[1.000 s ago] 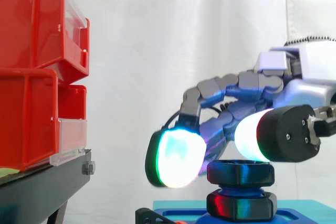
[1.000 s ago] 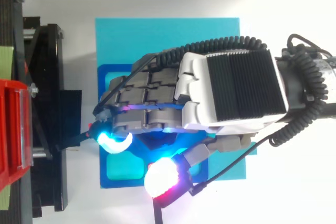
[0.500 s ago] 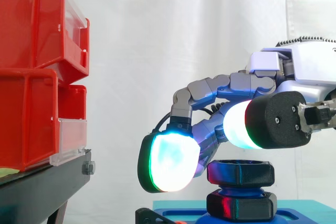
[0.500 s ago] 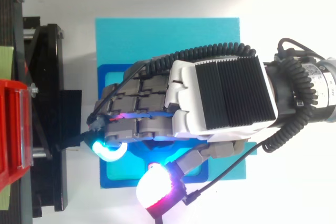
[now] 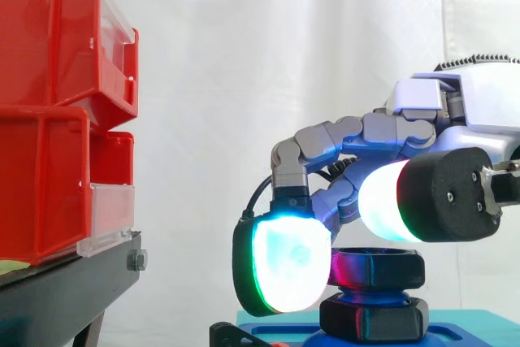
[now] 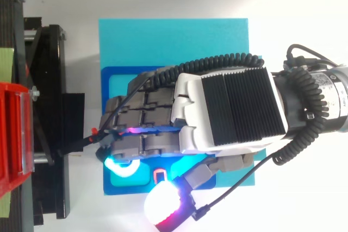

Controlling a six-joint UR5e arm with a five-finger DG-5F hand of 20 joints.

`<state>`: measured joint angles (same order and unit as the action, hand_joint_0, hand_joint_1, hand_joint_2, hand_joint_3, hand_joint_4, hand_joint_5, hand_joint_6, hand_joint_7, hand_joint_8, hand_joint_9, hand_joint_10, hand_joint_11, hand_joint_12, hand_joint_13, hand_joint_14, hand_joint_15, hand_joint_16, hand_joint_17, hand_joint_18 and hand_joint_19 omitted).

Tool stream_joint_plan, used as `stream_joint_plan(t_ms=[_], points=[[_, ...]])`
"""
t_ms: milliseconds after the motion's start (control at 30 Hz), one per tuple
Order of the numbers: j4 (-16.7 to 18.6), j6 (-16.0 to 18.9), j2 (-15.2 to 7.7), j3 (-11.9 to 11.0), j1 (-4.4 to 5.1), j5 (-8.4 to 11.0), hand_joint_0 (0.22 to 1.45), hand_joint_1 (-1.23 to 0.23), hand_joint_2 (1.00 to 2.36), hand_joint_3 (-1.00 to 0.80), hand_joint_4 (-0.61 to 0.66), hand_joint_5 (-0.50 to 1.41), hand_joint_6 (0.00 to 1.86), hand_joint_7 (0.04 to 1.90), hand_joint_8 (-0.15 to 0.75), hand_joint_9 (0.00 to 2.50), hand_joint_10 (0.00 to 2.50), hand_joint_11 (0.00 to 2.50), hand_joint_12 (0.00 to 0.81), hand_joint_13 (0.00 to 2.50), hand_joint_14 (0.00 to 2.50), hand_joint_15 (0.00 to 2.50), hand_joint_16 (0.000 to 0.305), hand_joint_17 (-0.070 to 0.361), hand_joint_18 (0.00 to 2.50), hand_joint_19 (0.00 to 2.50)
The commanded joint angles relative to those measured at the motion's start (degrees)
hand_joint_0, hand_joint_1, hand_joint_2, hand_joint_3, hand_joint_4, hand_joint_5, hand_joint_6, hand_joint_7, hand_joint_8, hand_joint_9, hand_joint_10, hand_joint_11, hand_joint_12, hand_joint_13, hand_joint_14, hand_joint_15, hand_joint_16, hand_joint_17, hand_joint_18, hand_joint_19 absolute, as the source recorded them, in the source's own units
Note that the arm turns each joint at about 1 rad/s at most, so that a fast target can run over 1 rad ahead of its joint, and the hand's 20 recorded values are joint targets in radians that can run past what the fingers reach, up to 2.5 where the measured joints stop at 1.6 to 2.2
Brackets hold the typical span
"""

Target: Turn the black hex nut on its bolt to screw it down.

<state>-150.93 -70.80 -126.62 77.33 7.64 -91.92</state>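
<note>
White curtain (image 5: 244, 54) behind.

Side view: red bins (image 5: 49, 119) on black stand (image 5: 73, 290) at left. Hand (image 5: 455, 119) enters from right, arched over black nut (image 5: 382, 268). Nut sits on bolt (image 5: 370, 292), above second nut (image 5: 374, 318) on blue base (image 5: 463, 337).

Top view: hand (image 6: 228, 107) covers nut. Base (image 6: 117, 80) lies on cyan mat (image 6: 174, 42), near stand (image 6: 43, 107). Whether hand grips nut: cannot tell.

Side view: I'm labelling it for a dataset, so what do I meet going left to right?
Red bins → bare white curtain → hand. The black hex nut lies below the hand, so its place is unclear.
</note>
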Motion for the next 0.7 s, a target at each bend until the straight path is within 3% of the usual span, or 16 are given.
stream_joint_plan(t_ms=[0,667], points=[[-0.68,-0.22,0.06,0.02,-0.17,-0.9,0.53,-0.29,1.0,-0.5,0.14,-0.02,0.5,1.27,0.271,0.65,0.0,0.13,0.337,0.59,0.01,0.17,0.048,0.108,0.49,0.58],[-0.16,-0.65,0.06,-0.07,-1.92,-3.18,0.53,-0.3,1.0,-0.5,0.14,-0.02,0.5,1.29,0.269,0.65,0.01,0.13,0.335,0.59,0.01,0.17,0.048,0.107,0.48,0.57]])
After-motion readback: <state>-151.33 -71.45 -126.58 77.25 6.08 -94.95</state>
